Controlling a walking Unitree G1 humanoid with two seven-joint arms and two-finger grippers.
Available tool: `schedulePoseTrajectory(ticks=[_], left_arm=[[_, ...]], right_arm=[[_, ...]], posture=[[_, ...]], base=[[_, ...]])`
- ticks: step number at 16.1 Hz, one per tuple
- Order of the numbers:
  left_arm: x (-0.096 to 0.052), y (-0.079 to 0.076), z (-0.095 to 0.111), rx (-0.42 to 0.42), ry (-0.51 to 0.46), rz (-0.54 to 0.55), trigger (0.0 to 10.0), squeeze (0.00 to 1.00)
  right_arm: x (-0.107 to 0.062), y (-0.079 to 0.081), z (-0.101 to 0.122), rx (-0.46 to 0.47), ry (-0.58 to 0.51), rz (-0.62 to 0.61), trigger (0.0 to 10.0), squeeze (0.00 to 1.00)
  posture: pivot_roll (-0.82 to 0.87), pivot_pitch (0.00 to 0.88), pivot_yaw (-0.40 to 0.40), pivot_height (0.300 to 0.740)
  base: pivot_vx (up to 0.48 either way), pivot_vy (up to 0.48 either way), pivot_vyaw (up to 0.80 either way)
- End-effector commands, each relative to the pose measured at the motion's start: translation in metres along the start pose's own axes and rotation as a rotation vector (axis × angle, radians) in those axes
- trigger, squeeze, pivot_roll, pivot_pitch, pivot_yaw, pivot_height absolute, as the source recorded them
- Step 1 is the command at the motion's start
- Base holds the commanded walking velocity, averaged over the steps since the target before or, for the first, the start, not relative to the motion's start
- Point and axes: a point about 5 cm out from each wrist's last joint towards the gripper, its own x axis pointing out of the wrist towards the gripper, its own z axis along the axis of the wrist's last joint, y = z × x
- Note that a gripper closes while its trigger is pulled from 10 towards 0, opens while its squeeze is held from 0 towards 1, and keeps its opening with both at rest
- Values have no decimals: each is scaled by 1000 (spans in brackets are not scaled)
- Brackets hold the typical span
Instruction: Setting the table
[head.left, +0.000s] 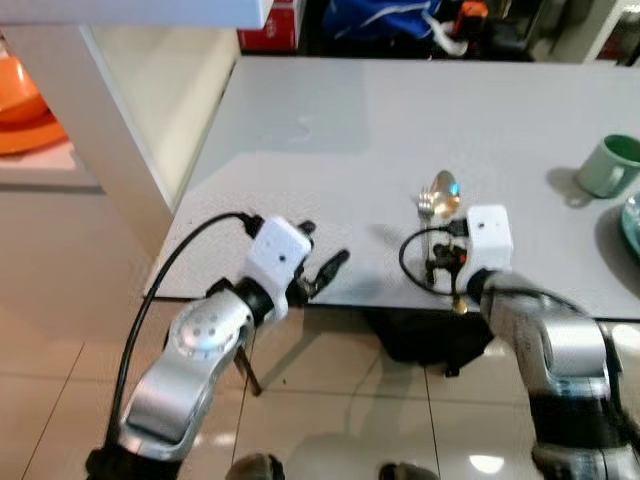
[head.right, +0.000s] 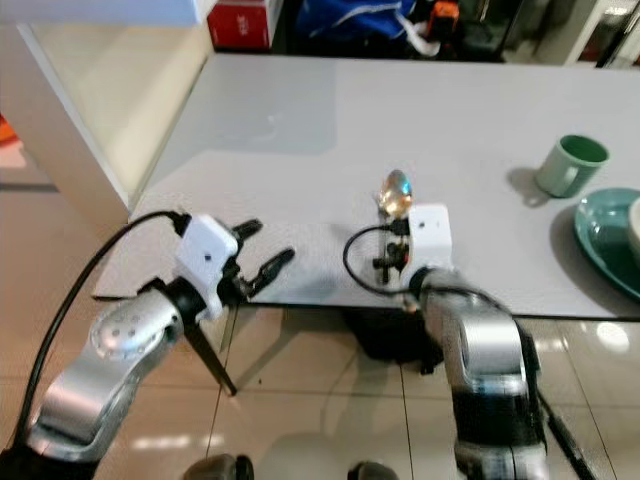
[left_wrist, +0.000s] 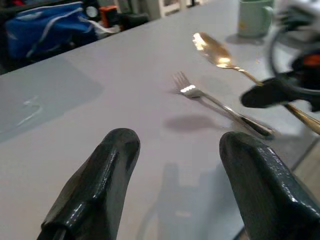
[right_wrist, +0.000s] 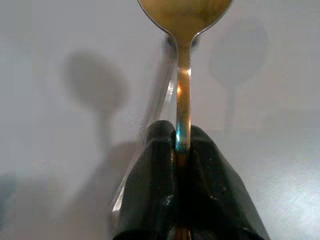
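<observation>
Spoon (left_wrist: 216, 51) and fork (left_wrist: 220, 106), thin, stiff, slick metal and likely light, sit at the table's (head.left: 330, 120) near edge, six o'clock. Right gripper (right_wrist: 176, 150) pinches the spoon's narrow handle, a hold that could twist; left gripper (left_wrist: 180, 170), spread, hovers at their nine o'clock.

Between the right gripper's (right_wrist: 177, 150) closed jaws runs the spoon (left_wrist: 215, 50), bowl ahead of them over the table (head.left: 330, 130), the fork (left_wrist: 220, 105) beside it; mug (head.left: 612, 166) and plate (head.right: 605, 240) lie rightward.
</observation>
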Motion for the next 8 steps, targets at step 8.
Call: schedulePoseTrajectory(ticks=[8], left_arm=[[-9, -18, 6, 31, -5, -203, 10000, 0]], right_arm=[[18, -21, 7, 93, 85, -62, 10000, 0]], posture=[[35, 77, 4, 740]], base=[[0, 0, 0]])
